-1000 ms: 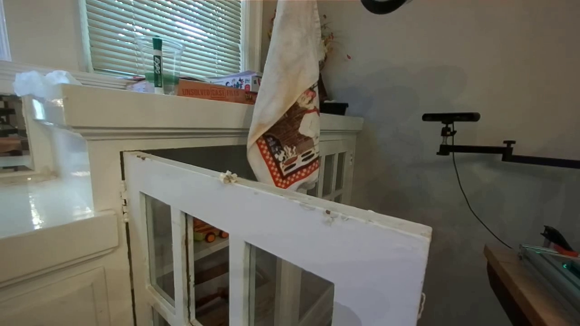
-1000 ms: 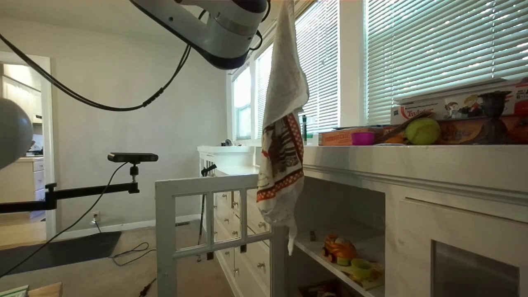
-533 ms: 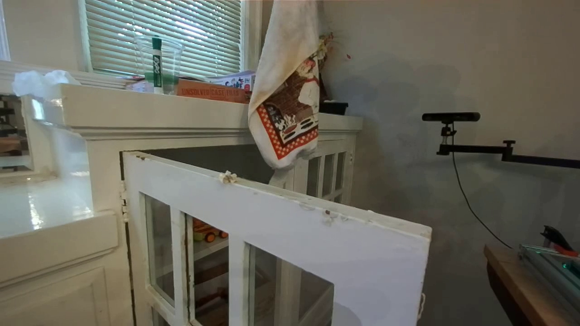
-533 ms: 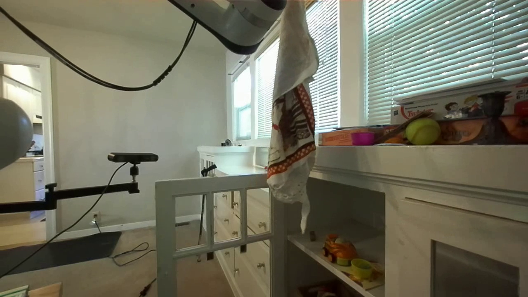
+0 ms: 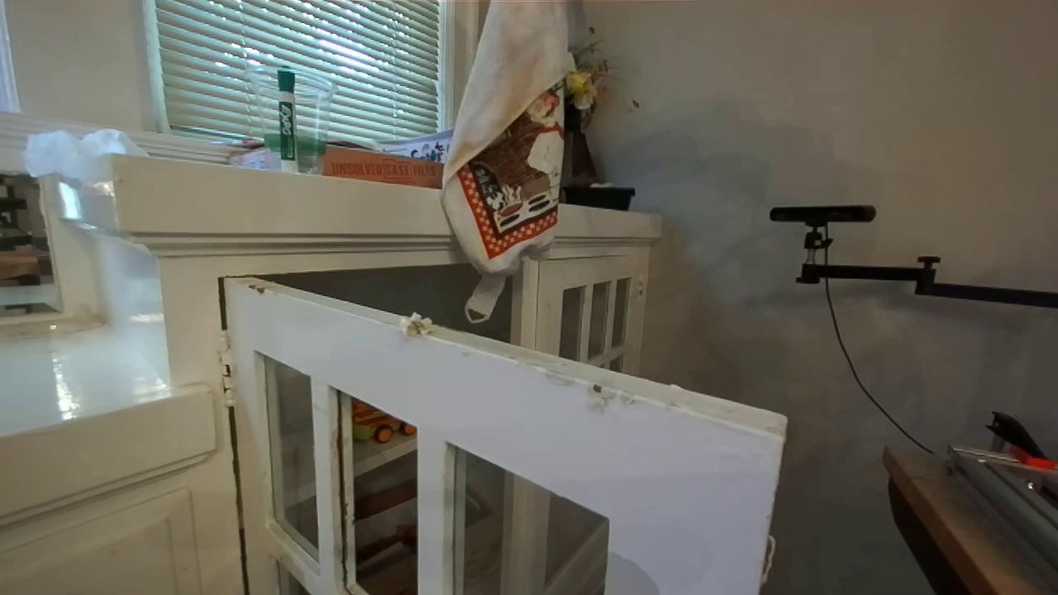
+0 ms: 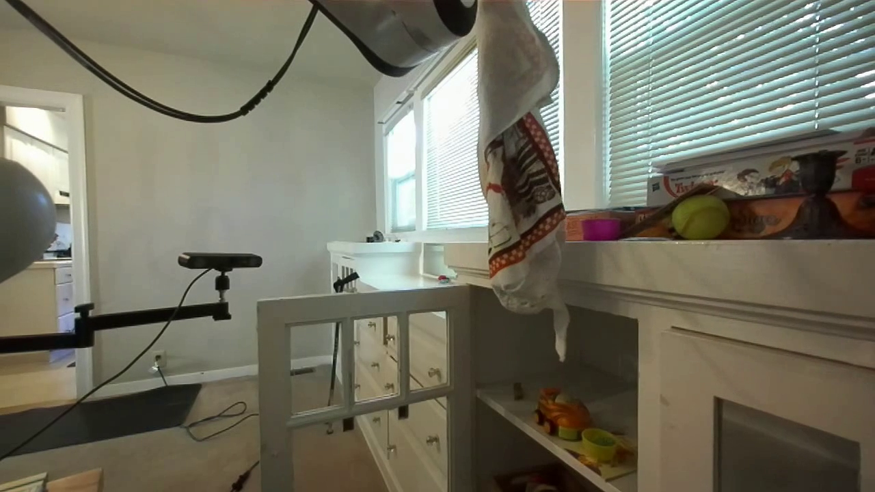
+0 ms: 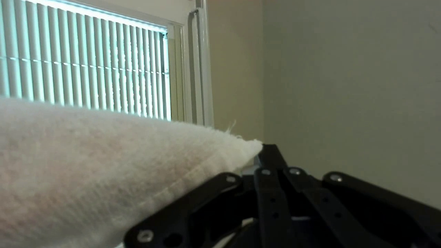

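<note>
A white towel (image 5: 517, 157) with a printed chef picture and a red checked border hangs down in both exterior views (image 6: 523, 184). Its upper end is out of frame there. In the wrist view, my gripper (image 7: 265, 155) is shut on a corner of the towel (image 7: 113, 172), which spreads out to the left. The gripper is out of view in both exterior views; part of the arm (image 6: 417, 31) shows at the top. The towel's lower end hangs in front of the cabinet ledge (image 6: 718, 266) and the open compartment, above the open cabinet door (image 5: 694, 471).
The white glass-paned door (image 6: 273, 383) stands swung out. A shelf inside holds an orange toy car (image 6: 564, 410) and a green cup (image 6: 599, 444). On the ledge are a marker (image 5: 287, 120), an orange box (image 5: 384, 165), a pink cup (image 6: 601, 229) and a tennis ball (image 6: 701, 217).
The towel has risen and shifted toward the window side, so its lower end is now above the door's top edge. The arm has moved up and right with it.
</note>
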You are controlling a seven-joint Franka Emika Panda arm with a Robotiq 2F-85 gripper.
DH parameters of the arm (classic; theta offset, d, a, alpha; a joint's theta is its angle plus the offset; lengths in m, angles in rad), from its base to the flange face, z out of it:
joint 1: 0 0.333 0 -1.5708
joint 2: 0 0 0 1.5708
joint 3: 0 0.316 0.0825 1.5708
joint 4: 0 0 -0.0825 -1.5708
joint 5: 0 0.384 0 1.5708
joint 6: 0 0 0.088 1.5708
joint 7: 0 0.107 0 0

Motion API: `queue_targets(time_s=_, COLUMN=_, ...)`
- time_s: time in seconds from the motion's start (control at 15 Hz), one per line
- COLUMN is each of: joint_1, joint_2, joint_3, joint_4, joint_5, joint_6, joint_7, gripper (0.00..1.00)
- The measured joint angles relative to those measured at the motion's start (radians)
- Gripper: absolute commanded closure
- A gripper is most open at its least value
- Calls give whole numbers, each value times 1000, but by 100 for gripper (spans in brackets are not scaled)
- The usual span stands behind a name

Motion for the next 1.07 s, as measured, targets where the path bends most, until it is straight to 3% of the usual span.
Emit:
queue_targets(time_s=0.33, joint_1=-12, joint_2=-42, joint_3=35, joint_4=1, joint_5=-9, joint_6=0, joint_7=-25, gripper=100)
queue_targets(time_s=0.47, joint_1=-35, joint_2=-63, joint_3=83, joint_4=-11, joint_5=-9, joint_6=-31, joint_7=-70, gripper=100)
queue_targets(time_s=1.07, joint_1=-206, joint_2=-133, joint_3=298, joint_4=-62, joint_5=70, joint_6=-366, joint_7=-255, gripper=100)
